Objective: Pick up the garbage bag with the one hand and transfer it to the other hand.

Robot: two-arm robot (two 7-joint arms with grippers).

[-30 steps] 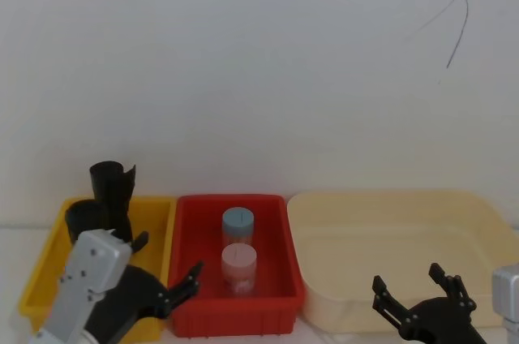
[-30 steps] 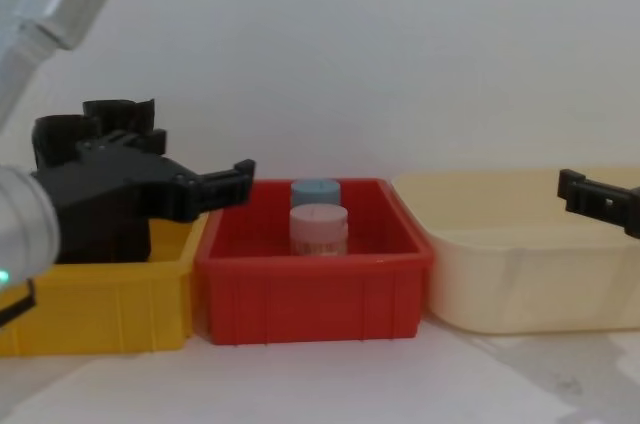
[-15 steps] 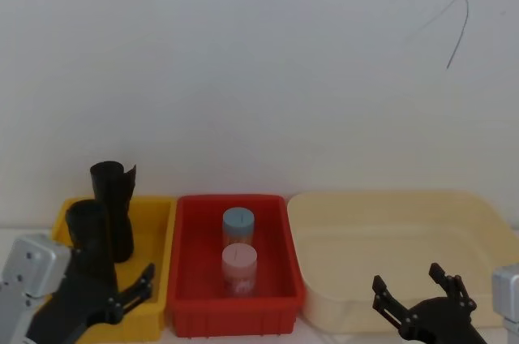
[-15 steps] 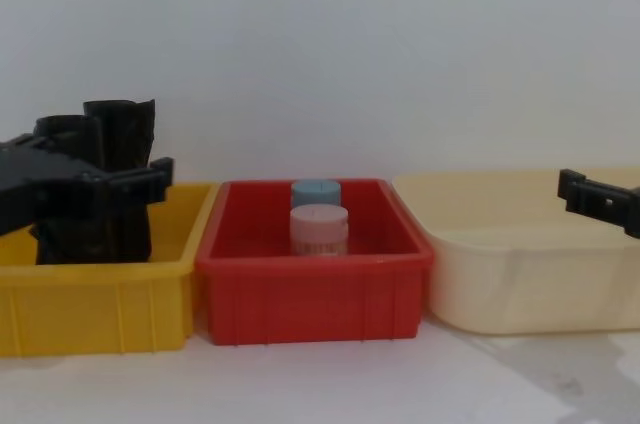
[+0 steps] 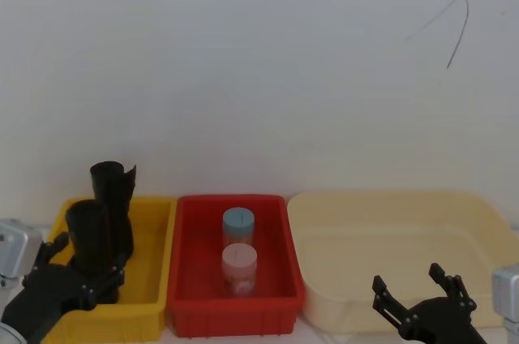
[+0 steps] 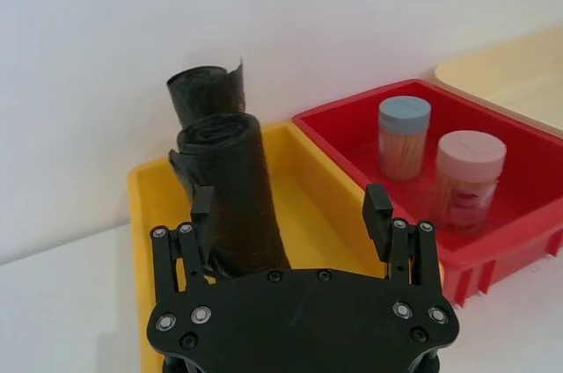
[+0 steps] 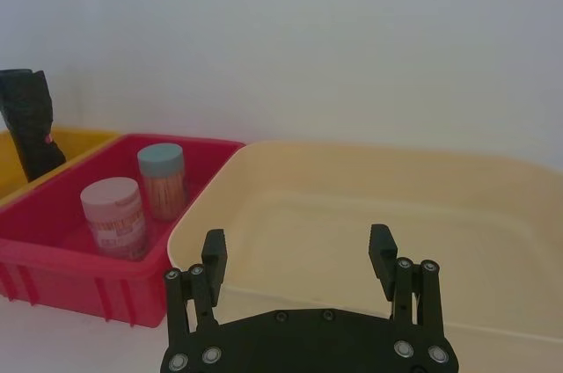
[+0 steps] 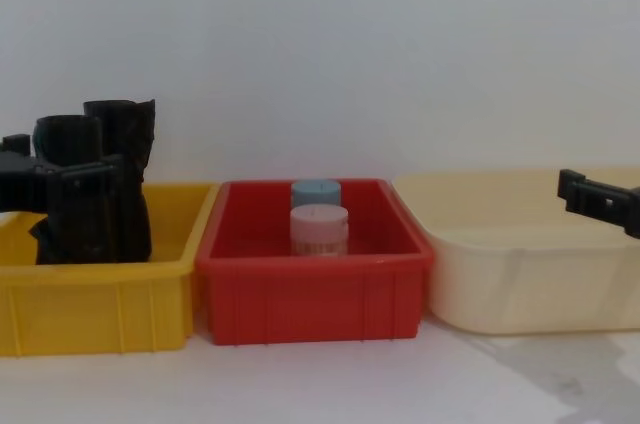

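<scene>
Early stage, nothing of the task completed. The garbage bag [image 5: 87, 232], the stubby black roll, stands upright in the far left part of the yellow bin [image 5: 156, 234], touching or just in front of the taller roll [image 5: 113, 186] with the ragged flap; it is not yet lifted. Left gripper [image 5: 85, 261] is at the near left, reaching in over the yellow bin's near wall, fingers spread apart. In the left wrist view one finger [image 6: 201, 205] overlaps the side of the bag and the other sits well to the right of it, so the bag is off-centre in the gap and not clamped. Whether that finger touches the plastic: cannot tell. Right gripper [image 5: 408, 279] is low at the near right, in front of the cream tub [image 5: 389, 199], fingers apart and holding nothing, well apart from the bag. Between the two stands the red bin [image 5: 280, 279] with two jars [image 5: 238, 242]. Judged remaining: centre and close on the bag, lift it clear of the bin, carry it right, hand over to the right gripper, release.
</scene>
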